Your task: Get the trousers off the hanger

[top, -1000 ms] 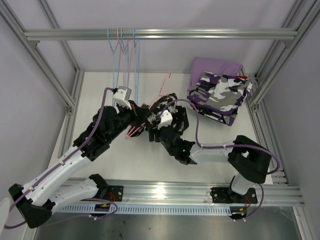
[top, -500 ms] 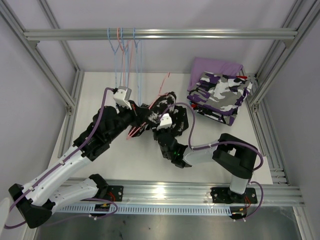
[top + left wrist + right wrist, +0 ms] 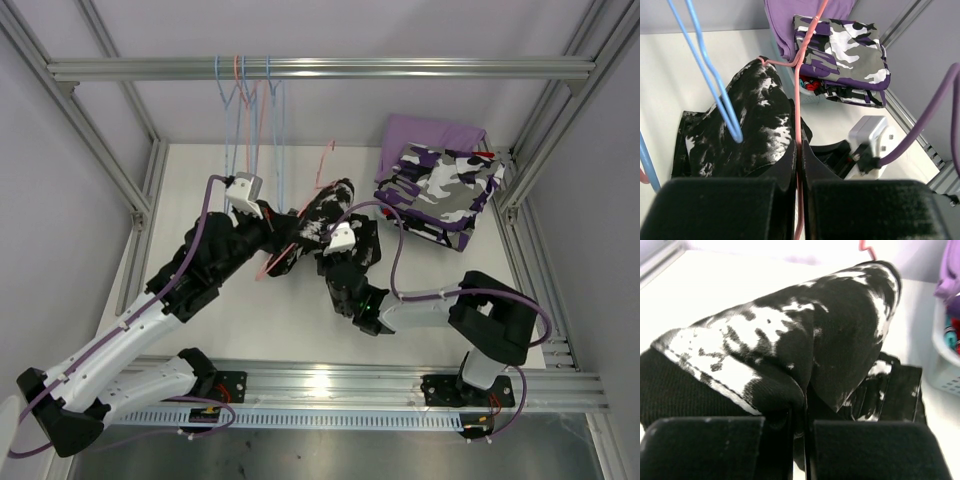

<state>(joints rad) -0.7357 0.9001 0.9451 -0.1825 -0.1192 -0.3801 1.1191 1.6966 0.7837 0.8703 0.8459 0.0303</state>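
Note:
Black trousers with white blotches (image 3: 312,222) hang over a pink wire hanger (image 3: 325,170) above the middle of the table. My left gripper (image 3: 274,232) is shut on the hanger's pink wire (image 3: 797,100), which runs straight up from between its fingertips (image 3: 799,147). From the right, my right gripper (image 3: 322,243) is shut on a fold of the black-and-white trousers (image 3: 805,325), with cloth bunched over its jaws (image 3: 805,407). In the left wrist view the trousers (image 3: 755,110) drape left of the wire.
A pile of folded trousers lies at the back right, a purple-white-black print (image 3: 445,185) on top of lilac (image 3: 430,135), with red cloth (image 3: 810,84) showing in a white basket (image 3: 812,99). Blue hangers (image 3: 250,110) hang from the top rail (image 3: 400,68).
My right gripper has shut on the black-and-white trousers. The hanger and trousers have tilted up toward the back right. The left gripper has stayed shut on the hanger.

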